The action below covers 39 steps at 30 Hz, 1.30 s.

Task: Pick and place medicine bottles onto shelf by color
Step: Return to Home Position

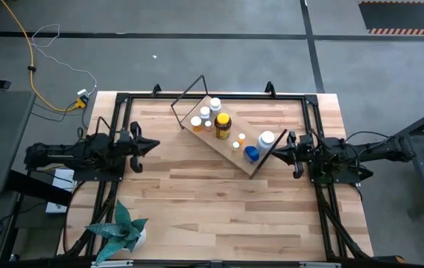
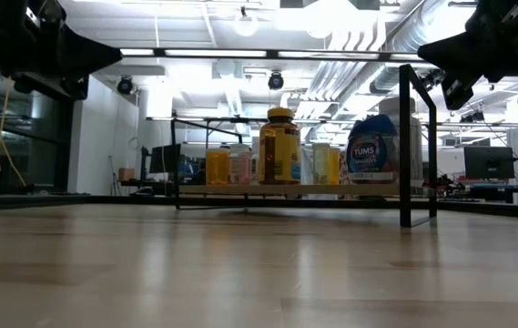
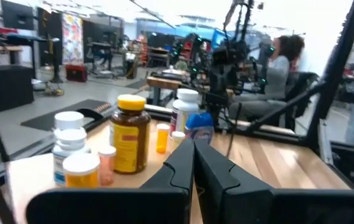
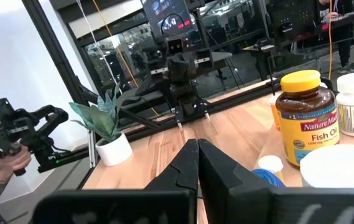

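Your bench carries the shelf, set at a slant near the far edge between the two arms. The left end effector hangs over the bench's left side, well apart from the shelf. Its wrist view shows the fingers clenched together on nothing. The right end effector sits just beside the shelf's nearer wire frame, likewise clenched and empty, though you cannot tell whether it touches the wire. (In the low view both are cut off at the top corners, so don't judge them there.)

The plant stands at the near left corner of the bench. On the shelf, the amber bottle with its yellow cap stands upright about midway. The blue bottle and a wide white bottle stand toward the right arm's end. At the other end are two smaller white bottles and the orange bottles. Two tiny bottles sit between the amber and the blue; from above one shows an orange body, but the other's body colour is hard to make out. In the low view the bottles overlap, and the blue one covers part of the wide white bottle.
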### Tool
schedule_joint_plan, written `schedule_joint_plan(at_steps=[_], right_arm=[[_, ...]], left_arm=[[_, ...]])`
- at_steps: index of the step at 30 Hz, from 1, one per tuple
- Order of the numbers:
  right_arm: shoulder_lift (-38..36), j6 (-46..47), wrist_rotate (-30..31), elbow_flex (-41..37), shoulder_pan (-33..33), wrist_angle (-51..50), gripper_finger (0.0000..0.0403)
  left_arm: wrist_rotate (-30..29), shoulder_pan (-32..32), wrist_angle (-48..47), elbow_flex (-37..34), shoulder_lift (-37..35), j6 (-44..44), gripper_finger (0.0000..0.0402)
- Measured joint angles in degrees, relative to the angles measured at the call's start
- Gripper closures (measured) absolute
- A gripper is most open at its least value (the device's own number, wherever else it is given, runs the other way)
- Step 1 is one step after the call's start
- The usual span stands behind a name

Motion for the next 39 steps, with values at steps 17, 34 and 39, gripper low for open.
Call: schedule_joint_plan(at_steps=[17,34,39], right_arm=[[-0.02,-0.21,-0.04,0.02,0.00,0.14,0.0403],[-1.99,-1.82,0.33,-1.29,-0.59,0.26,0.0403],[-6.82,-3.02,0.50,-1.22,-0.97,-3.21,0.0403]], left_arm=[[-2.01,-0.20,-1.54,-4.28,-3.64,-3.16,0.0401],[-0.64,-0.22,-1.56,-4.28,-3.36,-1.76,0.0401],[-2.94,-0.22,-1.22,-4.28,-3.36,-1.99,0.0401]])
